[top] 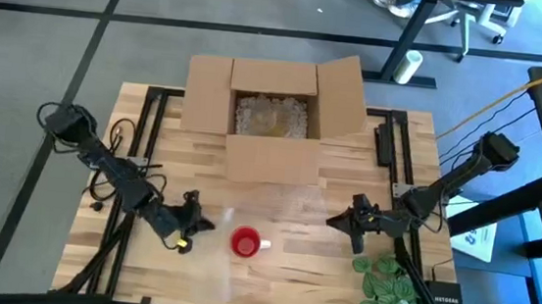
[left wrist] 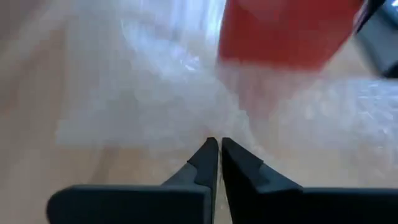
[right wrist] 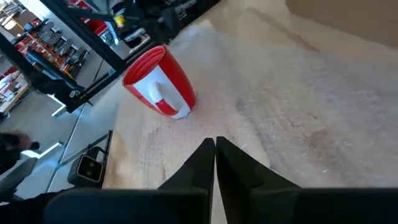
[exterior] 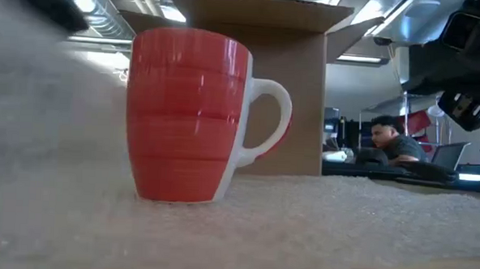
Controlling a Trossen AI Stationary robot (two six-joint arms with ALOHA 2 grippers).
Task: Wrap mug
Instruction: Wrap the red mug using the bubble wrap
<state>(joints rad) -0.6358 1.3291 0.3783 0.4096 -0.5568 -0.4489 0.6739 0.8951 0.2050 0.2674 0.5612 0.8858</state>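
Centrally, red mug (top: pixel 245 241) stands on bubble wrap (top: pixel 275 221) over wooden table (top: pixel 338 286); both hands clenched.

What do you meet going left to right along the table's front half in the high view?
Left hand → red mug on the bubble wrap → right hand → leafy plant at the front right corner.

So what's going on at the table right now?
A red mug stands upright on a sheet of bubble wrap in front of an open cardboard box. The left hand is raised beside the mug, fingers shut at the sheet's edge. The right hand is on the other side, also shut. Nothing is wrapped yet.
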